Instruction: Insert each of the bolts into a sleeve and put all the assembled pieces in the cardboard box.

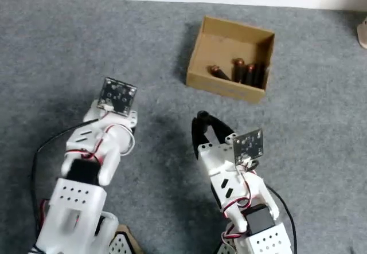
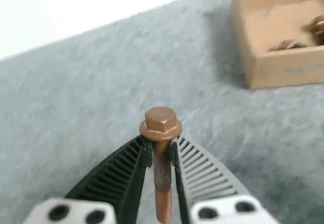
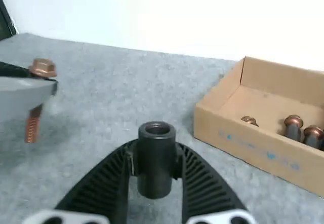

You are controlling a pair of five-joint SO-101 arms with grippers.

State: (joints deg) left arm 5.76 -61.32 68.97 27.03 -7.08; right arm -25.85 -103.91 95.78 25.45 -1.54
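Observation:
My left gripper (image 2: pixel 161 147) is shut on a copper bolt (image 2: pixel 161 128), held upright with its hex head above the fingertips. My right gripper (image 3: pixel 156 155) is shut on a black sleeve (image 3: pixel 156 163), standing upright with its open bore facing up. In the right wrist view the left gripper (image 3: pixel 43 85) hangs off to the side, apart from the sleeve, with the bolt (image 3: pixel 41 68) and its threaded shank pointing down. The cardboard box (image 1: pixel 199 53) lies beyond both arms and holds four assembled pieces (image 1: pixel 239 70). In the high view the right gripper (image 1: pixel 206 129) sits near the middle of the table.
Grey carpet covers the table. The box (image 3: pixel 238 135) stands open-topped near the right arm, and its wall (image 2: pixel 283 67) also shows in the left wrist view. Open carpet lies between the two arms and in front of the box.

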